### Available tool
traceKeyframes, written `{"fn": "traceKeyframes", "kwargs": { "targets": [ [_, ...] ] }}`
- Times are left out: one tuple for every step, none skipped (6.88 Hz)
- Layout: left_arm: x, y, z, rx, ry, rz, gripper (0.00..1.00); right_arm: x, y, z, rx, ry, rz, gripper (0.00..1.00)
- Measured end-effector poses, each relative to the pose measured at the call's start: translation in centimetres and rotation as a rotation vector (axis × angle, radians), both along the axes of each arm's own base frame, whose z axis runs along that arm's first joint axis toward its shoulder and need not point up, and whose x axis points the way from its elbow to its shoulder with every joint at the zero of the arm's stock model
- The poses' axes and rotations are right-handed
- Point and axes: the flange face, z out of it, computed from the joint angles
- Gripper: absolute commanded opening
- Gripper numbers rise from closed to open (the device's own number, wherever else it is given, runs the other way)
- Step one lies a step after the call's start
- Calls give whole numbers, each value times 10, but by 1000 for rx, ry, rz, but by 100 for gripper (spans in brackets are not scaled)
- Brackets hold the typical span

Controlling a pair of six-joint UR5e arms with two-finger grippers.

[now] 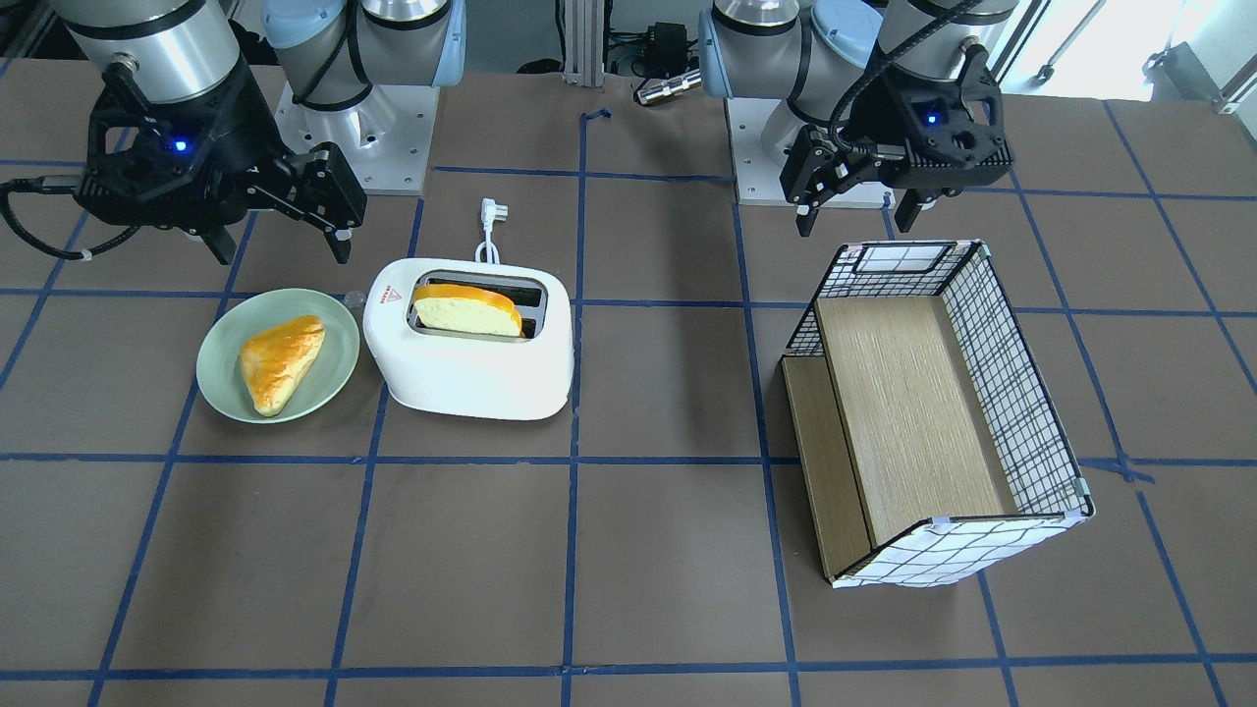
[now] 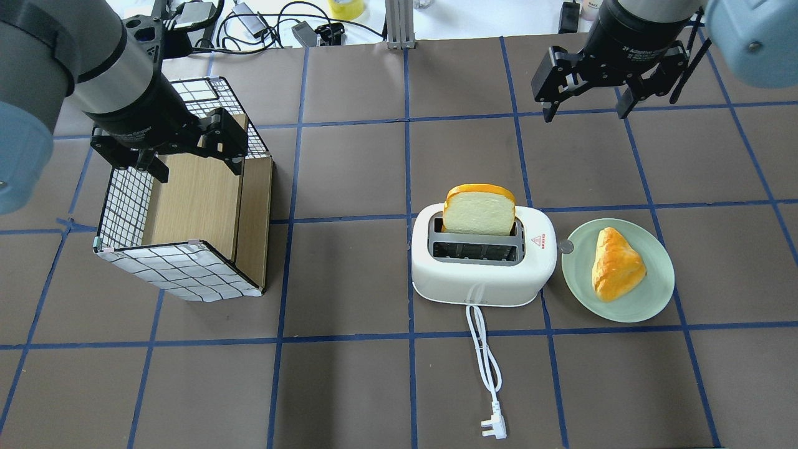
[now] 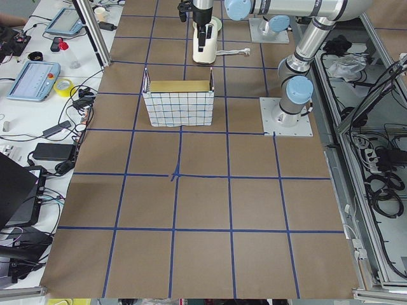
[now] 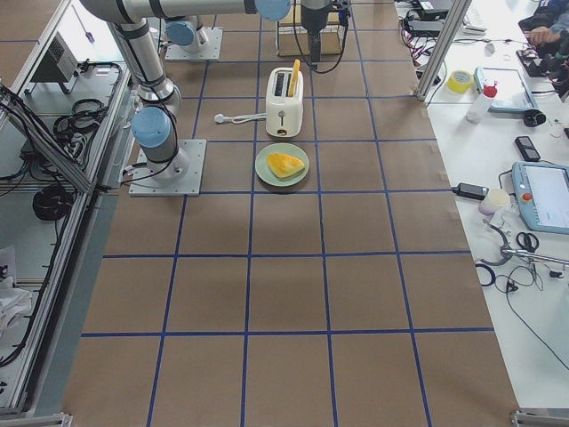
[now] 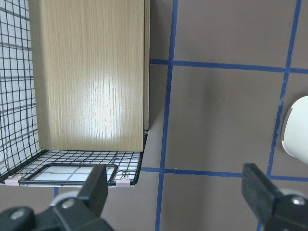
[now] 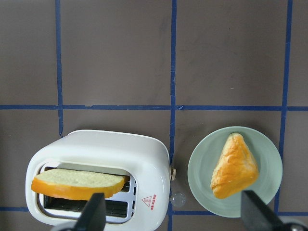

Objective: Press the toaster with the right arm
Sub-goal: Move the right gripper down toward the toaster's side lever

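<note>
Brown table [image 2: 349,386] gridded with blue tape, carrying glossy white rounded two-slot toaster [image 2: 480,284] right of centre in overhead view, yellow-crusted bread slice [image 2: 479,212] upright in slot farther from robot, white cord [image 2: 486,349] trailing toward robot, round pale-green plate [image 2: 654,299] with golden triangular pastry [image 2: 617,262] just beside on robot's right. Right black two-finger tool [image 2: 586,114] spread wide, gripping nothing, hovering high near toaster and plate, touching neither. Left black two-finger tool [image 2: 199,171] likewise wide and empty, above wire-grid basket [image 2: 124,206] with wooden board inside.
</note>
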Motion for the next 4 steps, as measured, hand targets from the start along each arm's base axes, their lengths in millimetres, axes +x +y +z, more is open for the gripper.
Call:
{"fn": "traceKeyframes", "kwargs": {
  "targets": [
    [0, 0, 0, 0, 0, 0, 100, -1, 0, 0, 0, 2, -2, 100],
    [0, 0, 0, 0, 0, 0, 100, -2, 0, 1, -1, 7, -2, 100],
    [0, 0, 0, 0, 0, 0, 100, -3, 0, 1, -1, 11, -1, 100],
    [0, 0, 0, 0, 0, 0, 100, -3, 1, 1, -1, 12, 0, 81]
  ]
}}
